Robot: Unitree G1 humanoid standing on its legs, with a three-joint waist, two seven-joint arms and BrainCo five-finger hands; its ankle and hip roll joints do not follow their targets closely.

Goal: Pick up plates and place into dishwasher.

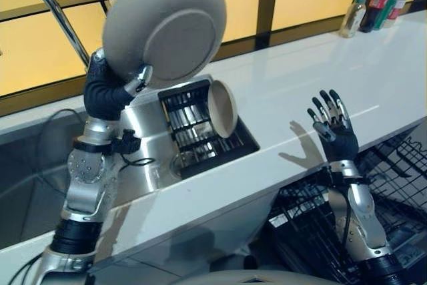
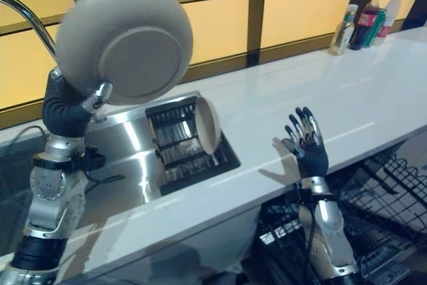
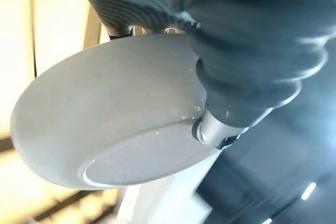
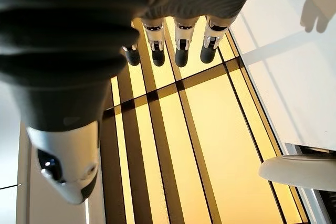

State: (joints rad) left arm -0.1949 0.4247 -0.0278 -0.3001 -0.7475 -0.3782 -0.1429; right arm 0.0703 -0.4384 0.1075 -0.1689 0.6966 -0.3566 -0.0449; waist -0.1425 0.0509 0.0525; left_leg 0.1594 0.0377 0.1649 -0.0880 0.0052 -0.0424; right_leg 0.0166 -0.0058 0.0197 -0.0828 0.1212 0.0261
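Note:
My left hand (image 1: pixel 110 91) is raised high above the sink area, shut on the rim of a large grey plate (image 1: pixel 165 28) whose underside faces me. The left wrist view has the same plate (image 3: pixel 105 129) pinched under the thumb (image 3: pixel 215 127). A second, beige plate (image 1: pixel 223 107) stands on edge in the black rack (image 1: pixel 193 125) set into the steel sink. My right hand (image 1: pixel 333 128) is held up open, fingers spread, over the front edge of the white counter (image 1: pixel 320 78). Below it lies the black wire dishwasher rack (image 1: pixel 393 171).
A curved steel tap (image 1: pixel 47 1) rises at the far left over the sink (image 1: pixel 27 165). Several bottles (image 1: pixel 377 1) stand at the counter's far right corner. Yellow panelled windows (image 2: pixel 300 5) run behind the counter.

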